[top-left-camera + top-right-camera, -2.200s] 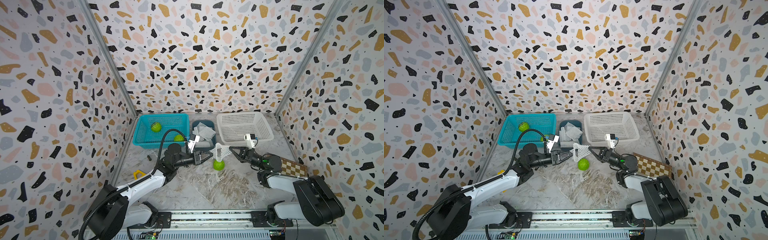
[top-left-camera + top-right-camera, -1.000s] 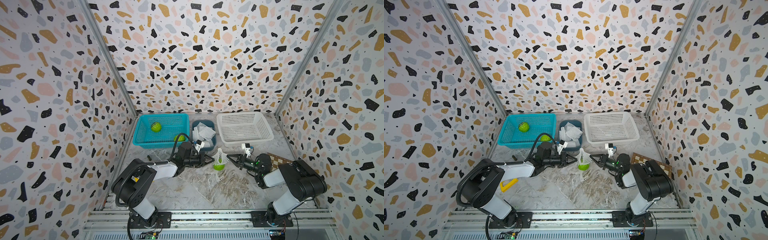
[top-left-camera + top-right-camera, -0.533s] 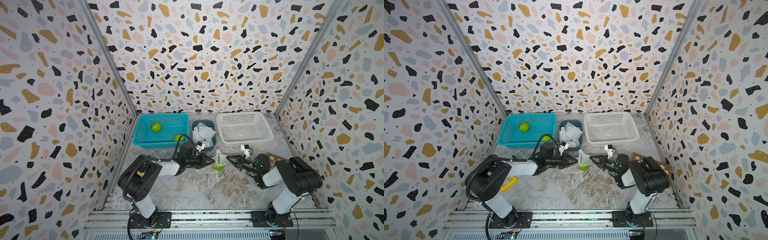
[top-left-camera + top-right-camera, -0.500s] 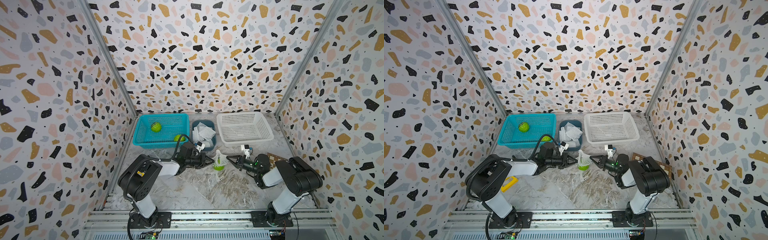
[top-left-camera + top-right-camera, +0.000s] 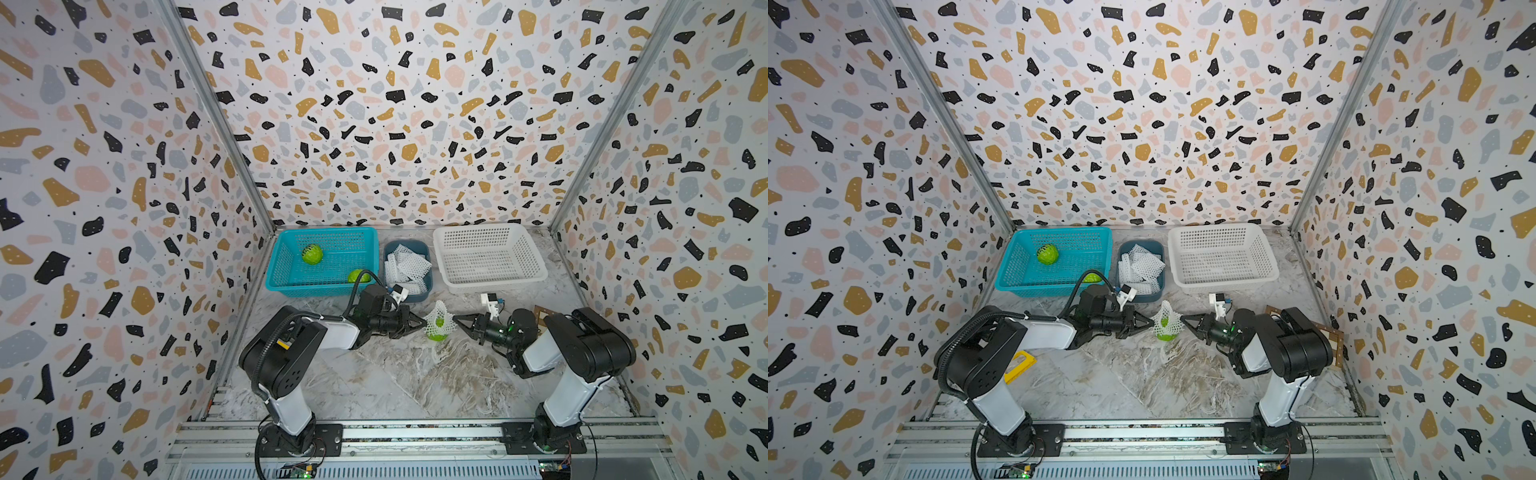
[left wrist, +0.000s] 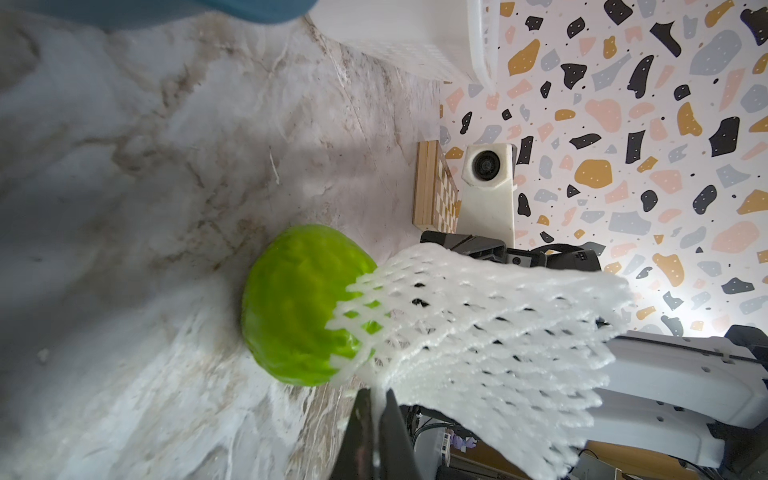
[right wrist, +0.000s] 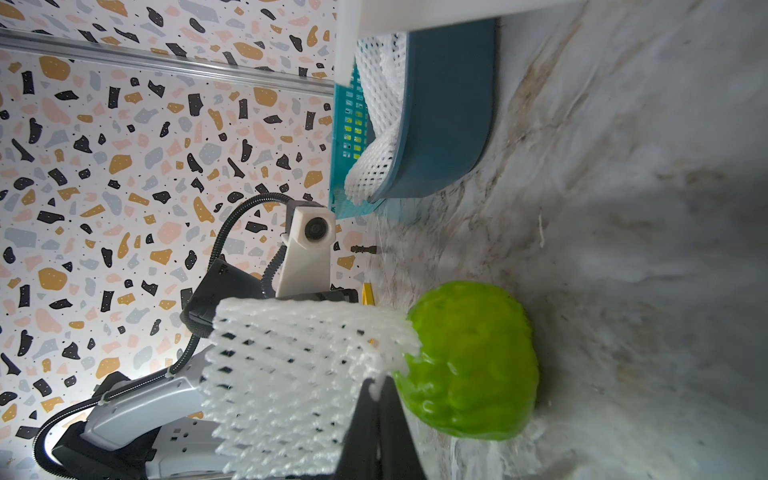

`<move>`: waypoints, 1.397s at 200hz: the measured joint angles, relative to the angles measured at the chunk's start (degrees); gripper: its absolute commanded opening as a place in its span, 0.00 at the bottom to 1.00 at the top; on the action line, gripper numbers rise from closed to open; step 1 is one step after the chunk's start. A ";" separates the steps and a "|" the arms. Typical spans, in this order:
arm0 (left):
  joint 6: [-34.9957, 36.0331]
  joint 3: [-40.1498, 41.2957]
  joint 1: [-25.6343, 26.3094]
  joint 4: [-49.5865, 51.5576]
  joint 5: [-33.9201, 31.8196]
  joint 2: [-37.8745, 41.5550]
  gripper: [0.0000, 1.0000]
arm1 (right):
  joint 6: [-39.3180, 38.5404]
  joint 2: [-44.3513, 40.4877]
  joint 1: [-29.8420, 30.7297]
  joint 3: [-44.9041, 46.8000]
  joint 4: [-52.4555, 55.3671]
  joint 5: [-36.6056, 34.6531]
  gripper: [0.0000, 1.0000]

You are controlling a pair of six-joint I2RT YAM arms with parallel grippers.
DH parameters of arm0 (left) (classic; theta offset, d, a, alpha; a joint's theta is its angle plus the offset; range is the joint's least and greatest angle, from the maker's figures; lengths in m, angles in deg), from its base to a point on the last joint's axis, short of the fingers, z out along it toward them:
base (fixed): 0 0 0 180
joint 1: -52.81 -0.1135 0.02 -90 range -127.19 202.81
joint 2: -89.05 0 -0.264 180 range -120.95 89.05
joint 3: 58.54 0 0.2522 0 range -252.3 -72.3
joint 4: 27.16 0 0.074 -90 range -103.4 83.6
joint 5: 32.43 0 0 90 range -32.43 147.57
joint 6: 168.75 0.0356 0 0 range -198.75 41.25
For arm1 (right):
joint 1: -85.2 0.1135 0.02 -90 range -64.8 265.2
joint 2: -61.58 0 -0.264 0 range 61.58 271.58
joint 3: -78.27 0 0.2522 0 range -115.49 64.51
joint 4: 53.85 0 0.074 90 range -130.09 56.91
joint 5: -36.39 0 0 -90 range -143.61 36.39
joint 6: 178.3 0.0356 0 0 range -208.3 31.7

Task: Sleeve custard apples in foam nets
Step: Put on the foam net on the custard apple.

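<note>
One bright-green custard apple (image 5: 436, 336) (image 5: 1165, 336) sits on the marble table between both arms. A white foam net (image 5: 439, 319) (image 5: 1167, 321) covers its upper part and stands up above it. My left gripper (image 5: 419, 325) (image 6: 376, 399) is shut on the net's lower rim on one side. My right gripper (image 5: 457, 321) (image 7: 376, 386) is shut on the opposite rim. Both wrist views show the apple (image 6: 297, 307) (image 7: 473, 361) mostly bare below the net (image 6: 478, 332) (image 7: 291, 365). Two more custard apples (image 5: 312, 253) (image 5: 358, 276) lie in the blue basket (image 5: 324, 233).
A dark blue bin (image 5: 428, 286) holding several loose foam nets (image 5: 405, 264) stands between the blue basket and a white lattice basket (image 5: 540, 275) at the back. A checkered wooden board (image 5: 1329, 332) lies behind the right arm. A yellow piece (image 5: 1019, 365) lies near the left arm.
Both grippers have come down and closer together, bringing the stretched net from above the apple down onto its top. Both elbows have moved forward.
</note>
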 measured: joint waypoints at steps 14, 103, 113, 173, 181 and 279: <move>-0.02 0.00 0.00 -0.15 0.00 -0.09 0.00 | -0.07 0.33 0.00 0.09 -0.20 0.00 0.00; -0.90 0.28 0.00 -1.88 0.22 -2.58 0.00 | -1.33 1.99 0.00 1.75 -0.22 -0.04 0.00; -0.90 0.28 0.00 -1.95 0.26 -2.91 0.00 | -1.49 2.32 0.00 1.73 -0.24 -0.09 0.00; -0.76 -0.83 0.00 -1.42 0.46 -3.91 0.00 | -1.53 4.00 -0.22 -0.13 -0.26 -0.87 0.00; -0.59 -1.33 0.00 -1.29 0.46 -3.93 0.00 | -1.53 4.00 -0.28 -0.44 -0.26 -1.05 0.00; 0.55 -1.70 -0.20 -0.63 0.50 -4.44 0.00 | -3.45 4.31 -0.48 -1.09 1.97 -1.46 0.00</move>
